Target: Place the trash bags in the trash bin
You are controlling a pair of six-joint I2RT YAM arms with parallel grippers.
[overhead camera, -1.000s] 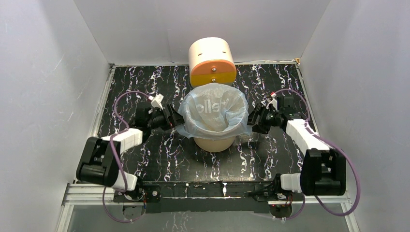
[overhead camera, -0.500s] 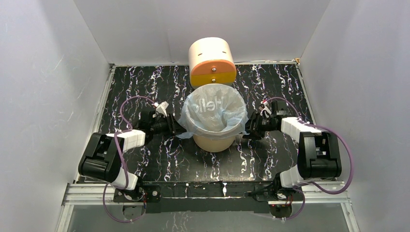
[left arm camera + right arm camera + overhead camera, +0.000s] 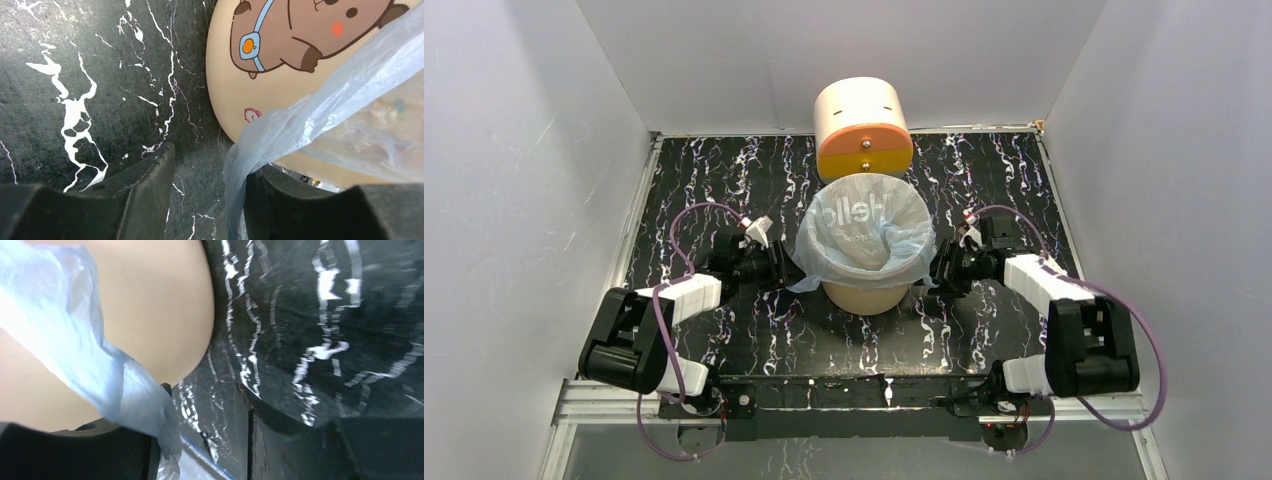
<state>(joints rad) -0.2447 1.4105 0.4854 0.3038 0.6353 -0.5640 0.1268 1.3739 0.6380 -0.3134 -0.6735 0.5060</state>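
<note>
Currently left fingers (image 3: pixel 145 192), right fingers (image 3: pixel 295 440) apart; trash bag (image 3: pixel 906 240) hem over trash bin (image 3: pixel 865 297) brushes both.

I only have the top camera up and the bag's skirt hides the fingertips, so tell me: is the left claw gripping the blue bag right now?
Observer: No. On the left wrist view the left claw is open. The bag only trails along one finger, and the table shows through the gap.
Operator: And the other side?
Observer: The right claw is open too. Its wrist view shows the fingers apart, with film draped against one finger and not pinched.
Operator: Anything on the bin wall I can't see from above?
Observer: Yes. The bin has a brown cartoon animal printed on its side, facing the left claw. The bag's edge hangs just below it.
</note>
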